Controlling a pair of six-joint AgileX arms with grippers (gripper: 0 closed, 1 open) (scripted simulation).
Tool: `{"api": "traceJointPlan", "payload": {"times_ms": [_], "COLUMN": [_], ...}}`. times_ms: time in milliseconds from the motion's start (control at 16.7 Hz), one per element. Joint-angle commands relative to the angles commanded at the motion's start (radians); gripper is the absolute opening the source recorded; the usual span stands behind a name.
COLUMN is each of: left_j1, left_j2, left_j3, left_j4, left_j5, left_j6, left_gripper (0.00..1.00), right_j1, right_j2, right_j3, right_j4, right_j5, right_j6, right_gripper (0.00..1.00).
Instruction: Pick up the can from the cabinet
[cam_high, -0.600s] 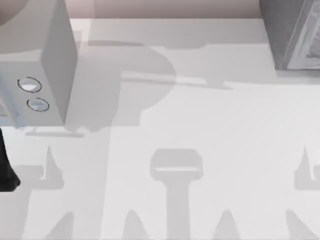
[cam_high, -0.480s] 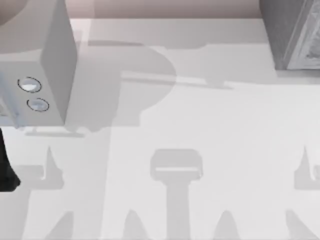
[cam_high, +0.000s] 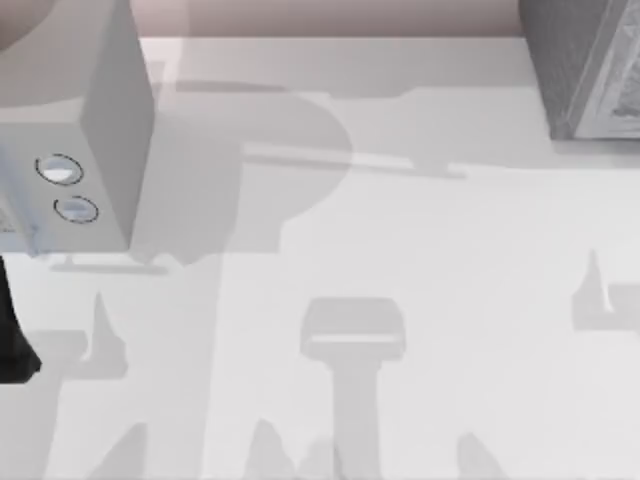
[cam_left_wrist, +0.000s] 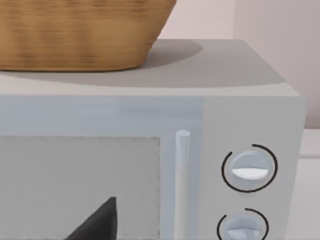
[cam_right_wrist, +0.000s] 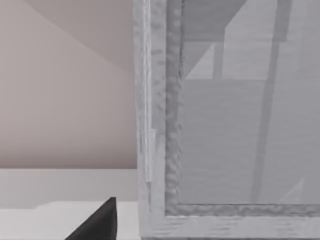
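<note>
The cabinet (cam_high: 565, 70), a dark-grey speckled box, stands at the table's far right corner. In the right wrist view its pale, white-framed front panel (cam_right_wrist: 230, 130) is close ahead, with my right gripper (cam_right_wrist: 100, 222) showing as a dark wedge just in front of the frame's corner. The can is out of view. My left gripper (cam_left_wrist: 97, 225) appears as a dark wedge close to the front of the light-grey box, and a black part of my left arm (cam_high: 12, 330) sits at the table's left edge.
A smooth light-grey box with two round dials (cam_high: 70, 130) stands at the far left, and a woven basket (cam_left_wrist: 75, 35) rests on top of it. Arm shadows fall across the white table (cam_high: 400, 240).
The right arm's shadow on the table has slid up and to the left. The left arm and both boxes have stayed put.
</note>
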Motion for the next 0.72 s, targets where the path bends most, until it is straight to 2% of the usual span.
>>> {"api": "traceJointPlan", "payload": {"times_ms": [720], "left_j1": [0.0], "left_j2": [0.0], "left_j3": [0.0], "left_j4": [0.0], "left_j5": [0.0], "left_j6": [0.0], "left_gripper": [1.0], "right_j1": [0.113], "right_j2": [0.83], "right_j3": [1.096], "right_j4": [-0.274], "right_j5": [0.12], "right_j6": [0.008], "right_gripper": [1.0]}}
